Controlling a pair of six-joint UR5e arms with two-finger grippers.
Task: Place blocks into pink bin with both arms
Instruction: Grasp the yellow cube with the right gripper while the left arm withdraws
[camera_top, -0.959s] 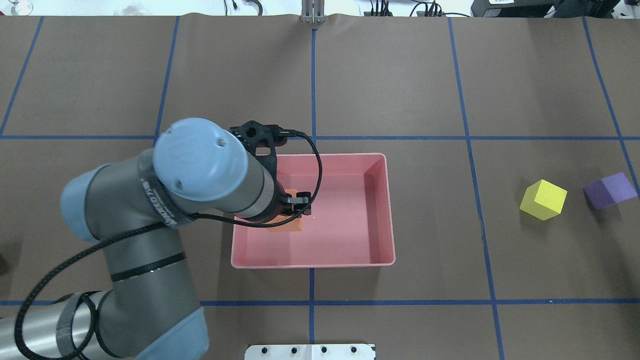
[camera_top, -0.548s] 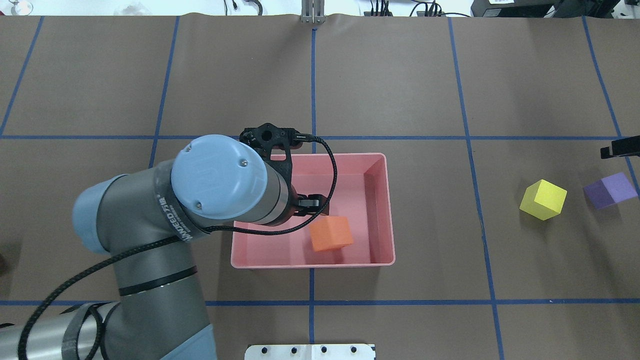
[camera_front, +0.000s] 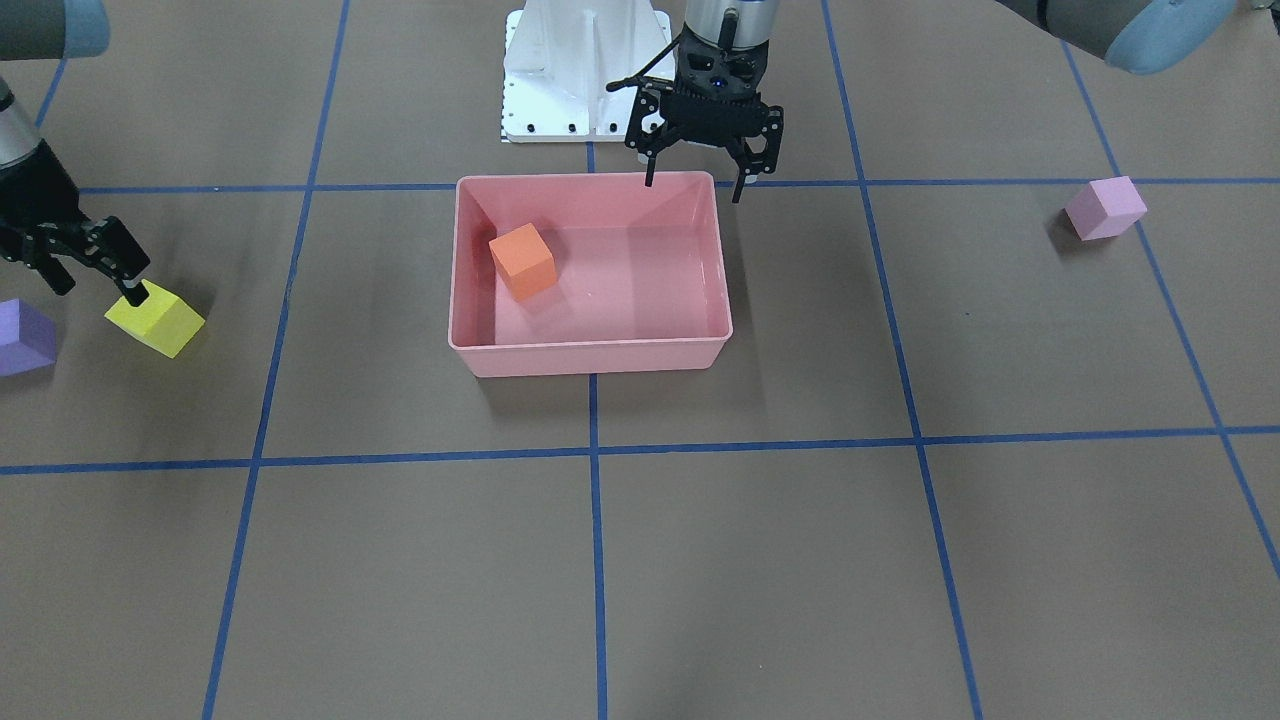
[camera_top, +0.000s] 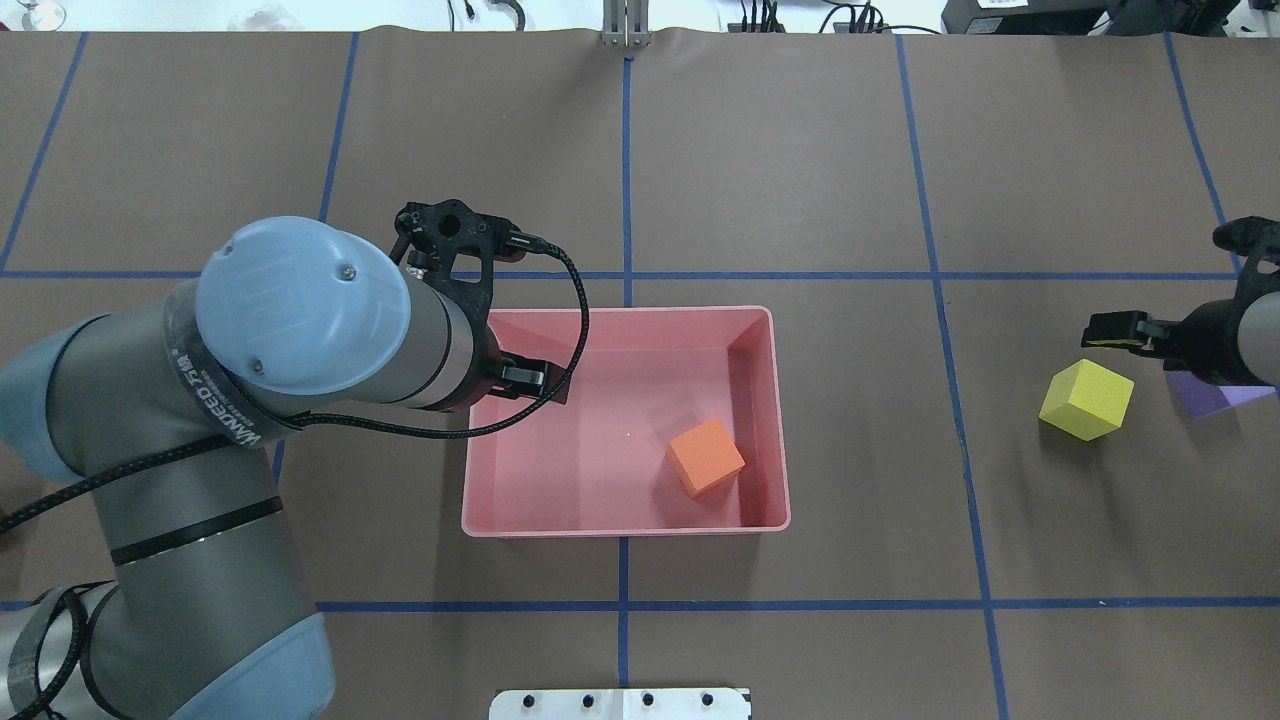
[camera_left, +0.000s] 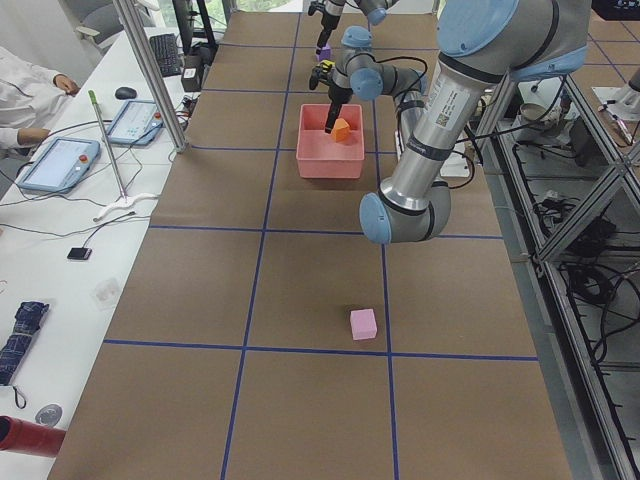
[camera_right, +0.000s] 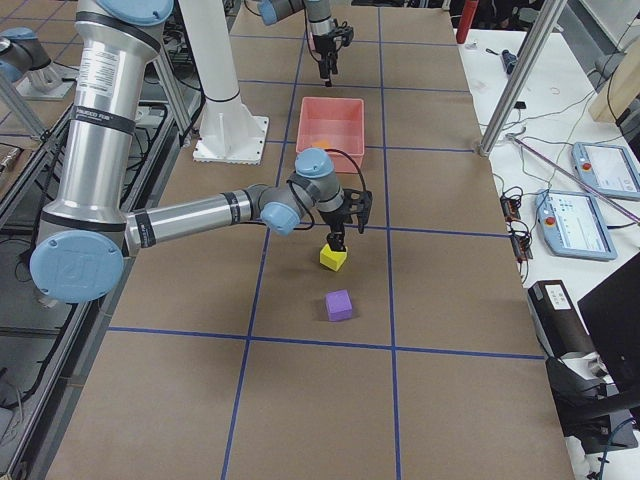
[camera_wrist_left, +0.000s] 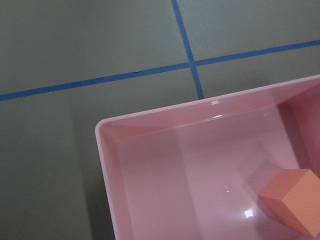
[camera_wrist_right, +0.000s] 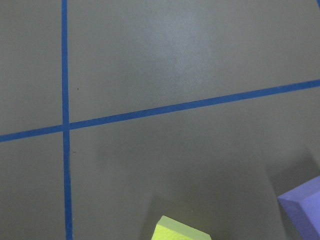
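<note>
The left gripper (camera_front: 694, 188) hangs above the left end of the pink bin (camera_front: 590, 357), over the rim, its fingers (camera_front: 738, 190) spread wide and released, nothing between them. The orange block (camera_top: 705, 457) lies inside the bin, turned askew to the walls, in the corner toward the robot and its right, close to both walls; whether it touches them cannot be told. A wide stretch of brown worktop (camera_top: 800, 150), crossed by blue tape lines (camera_top: 625, 150), separates the bin's right wall from the yellow block (camera_top: 1086, 400). The right gripper (camera_front: 98, 285) hovers there with its fingers apart and gripping nothing, one tip at the yellow block's upper edge; contact cannot be told. The purple block (camera_front: 20, 338) sits just beside the yellow one, on its outer side, near the picture's left edge in the front view. The pink-lilac block (camera_front: 1105, 207) rests alone, well apart, on the robot's left.
</note>
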